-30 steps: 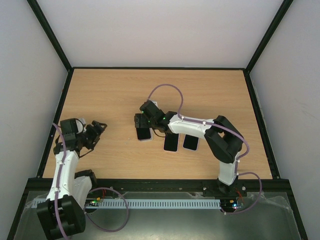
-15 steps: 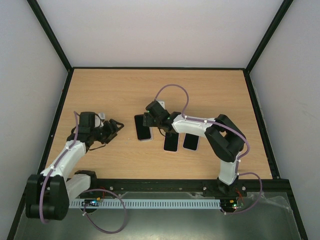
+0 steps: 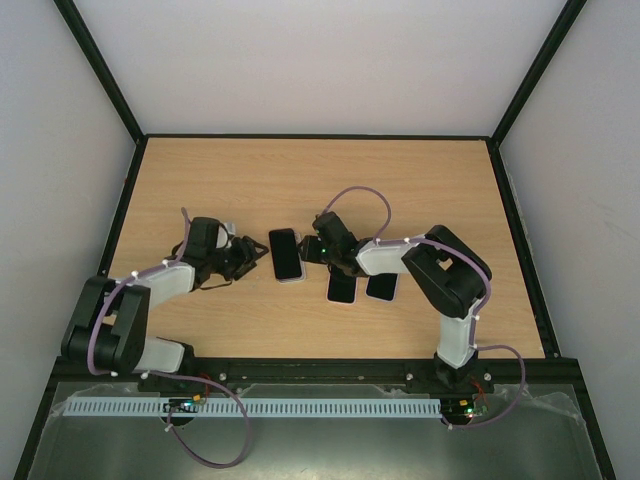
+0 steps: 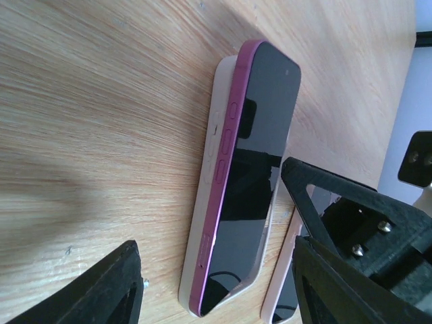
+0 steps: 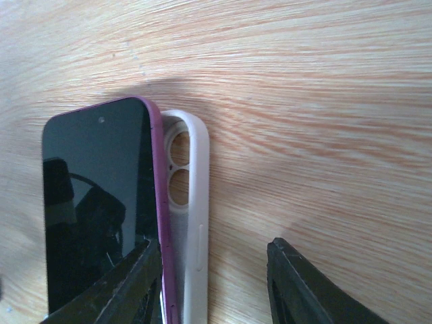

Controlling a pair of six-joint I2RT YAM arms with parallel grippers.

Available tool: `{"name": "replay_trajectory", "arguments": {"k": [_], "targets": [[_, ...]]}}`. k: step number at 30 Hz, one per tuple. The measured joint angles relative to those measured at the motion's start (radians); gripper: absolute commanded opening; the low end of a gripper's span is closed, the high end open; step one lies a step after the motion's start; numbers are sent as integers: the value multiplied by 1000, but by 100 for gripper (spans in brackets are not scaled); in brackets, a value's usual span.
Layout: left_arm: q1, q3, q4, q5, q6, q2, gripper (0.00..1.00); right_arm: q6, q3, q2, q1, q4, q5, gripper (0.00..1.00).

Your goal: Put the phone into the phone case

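Both grippers sit low beside the phone [image 3: 286,254], one on each long side, and neither has hold of anything. The left gripper [image 3: 254,258] has its fingers partly spread; the phone's near end lies in the gap, untouched as far as the wrist view shows. The right gripper [image 5: 214,246] is about half open, with one finger over the phone's edge, the other over bare table [image 5: 324,135], and the rim of the case [image 5: 197,182] between them.

The phone lies face up on the white case in mid-table, but slid sideways. The camera cutout [image 5: 177,155] and one long rim show beside it, so it is not seated. Flanking it from both sides looks meant to square it over the case and press it in. Two spare phones [image 3: 342,287] lie just beside the right arm.
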Motion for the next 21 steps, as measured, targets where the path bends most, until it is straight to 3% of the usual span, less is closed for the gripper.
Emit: {"name": "replay_trajectory", "arguments": {"k": [13,21], "targets": [[-55,81,90,3,25,222,42,103,-83,0,0,172,-135,40],[-82,134,91,17,41,265,18,145,-132,-1,0,259,-163,40]]}}
